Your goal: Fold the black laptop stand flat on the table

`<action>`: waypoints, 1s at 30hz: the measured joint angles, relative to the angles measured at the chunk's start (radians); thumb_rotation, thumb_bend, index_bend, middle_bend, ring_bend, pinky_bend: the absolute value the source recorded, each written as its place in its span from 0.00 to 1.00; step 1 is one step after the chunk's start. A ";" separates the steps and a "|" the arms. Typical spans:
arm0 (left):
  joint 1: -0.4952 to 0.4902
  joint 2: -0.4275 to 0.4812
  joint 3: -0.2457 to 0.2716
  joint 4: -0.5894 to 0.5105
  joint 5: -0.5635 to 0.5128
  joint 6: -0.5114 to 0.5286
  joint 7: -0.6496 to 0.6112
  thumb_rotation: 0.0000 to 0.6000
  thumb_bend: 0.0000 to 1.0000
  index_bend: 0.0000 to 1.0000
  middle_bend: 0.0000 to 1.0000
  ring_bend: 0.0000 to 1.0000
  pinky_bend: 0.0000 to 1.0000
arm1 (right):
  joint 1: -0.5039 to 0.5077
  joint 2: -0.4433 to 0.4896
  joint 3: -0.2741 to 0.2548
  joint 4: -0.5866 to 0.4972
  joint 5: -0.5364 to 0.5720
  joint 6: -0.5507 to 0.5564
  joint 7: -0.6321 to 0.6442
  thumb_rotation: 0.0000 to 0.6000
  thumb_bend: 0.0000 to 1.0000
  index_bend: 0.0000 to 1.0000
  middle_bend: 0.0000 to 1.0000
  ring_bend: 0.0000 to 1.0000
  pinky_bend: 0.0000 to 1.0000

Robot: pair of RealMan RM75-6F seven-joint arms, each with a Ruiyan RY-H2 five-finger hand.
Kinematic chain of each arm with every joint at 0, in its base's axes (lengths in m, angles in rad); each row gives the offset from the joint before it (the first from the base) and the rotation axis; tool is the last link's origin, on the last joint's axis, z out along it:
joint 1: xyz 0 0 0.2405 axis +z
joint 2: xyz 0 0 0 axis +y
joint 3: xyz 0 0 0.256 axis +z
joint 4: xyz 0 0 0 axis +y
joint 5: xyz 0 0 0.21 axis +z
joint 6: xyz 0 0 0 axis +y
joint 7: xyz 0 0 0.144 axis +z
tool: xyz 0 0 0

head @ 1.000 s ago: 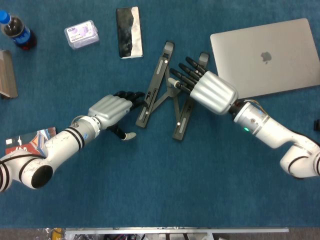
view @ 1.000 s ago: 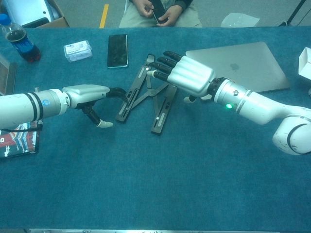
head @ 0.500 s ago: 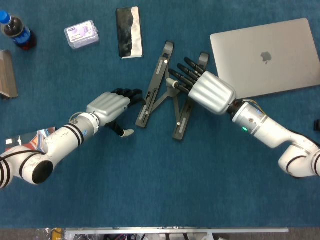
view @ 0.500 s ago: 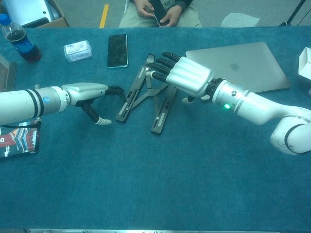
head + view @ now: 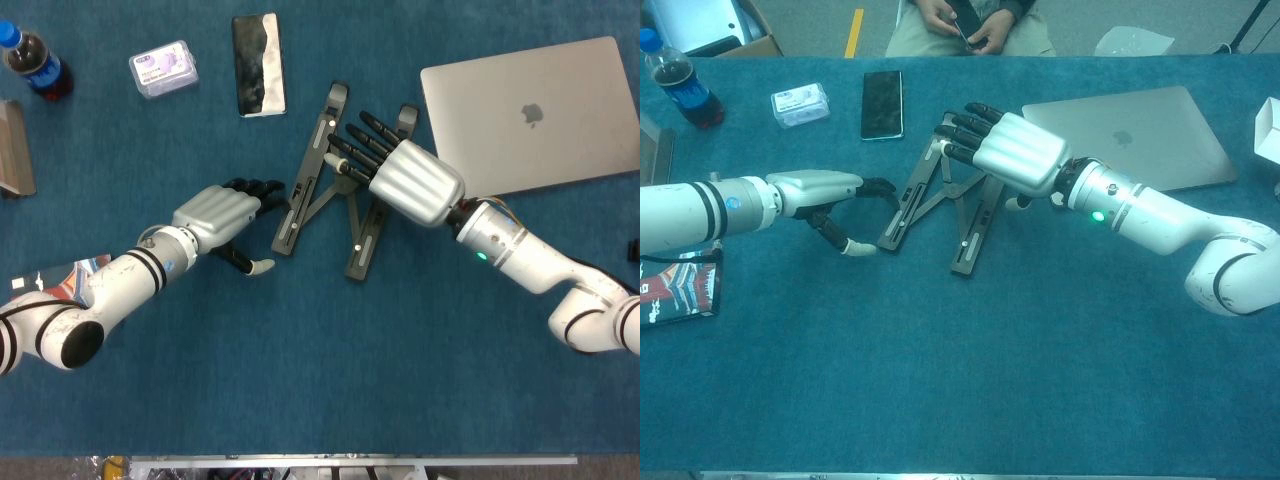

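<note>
The black laptop stand [image 5: 308,178] [image 5: 912,198] lies on the blue table as a shallow X, its two long bars spread apart. My right hand [image 5: 403,178] [image 5: 1006,150] hovers over or rests on its right bar, palm down and fingers spread, holding nothing; whether it touches cannot be told. That hand hides the upper part of the right bar. My left hand [image 5: 222,215] [image 5: 828,189] lies just left of the stand. Its dark fingertips [image 5: 262,189] reach the lower half of the left bar and its thumb points down, gripping nothing.
A closed silver laptop [image 5: 540,110] [image 5: 1145,130] lies right of the stand. Behind and left of the stand are a phone [image 5: 259,64] [image 5: 882,103], a small plastic box [image 5: 163,69] and a cola bottle [image 5: 35,62]. A booklet [image 5: 55,280] sits at the left; a person [image 5: 965,25] sits at the far edge.
My right hand has slid a little left and forward over the stand. The left hand has shifted only slightly beside the left bar. The stand's shape looks the same.
</note>
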 measured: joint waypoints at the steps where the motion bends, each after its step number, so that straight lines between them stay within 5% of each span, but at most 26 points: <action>1: -0.002 0.003 0.002 -0.002 -0.006 -0.002 0.003 0.68 0.28 0.12 0.00 0.00 0.04 | 0.000 0.000 -0.001 0.000 0.000 -0.001 -0.002 1.00 0.00 0.00 0.00 0.00 0.04; 30: -0.021 0.012 0.006 -0.054 0.001 -0.017 -0.017 0.69 0.28 0.06 0.04 0.00 0.04 | 0.022 -0.055 0.009 0.057 0.010 -0.021 0.001 1.00 0.00 0.00 0.00 0.00 0.04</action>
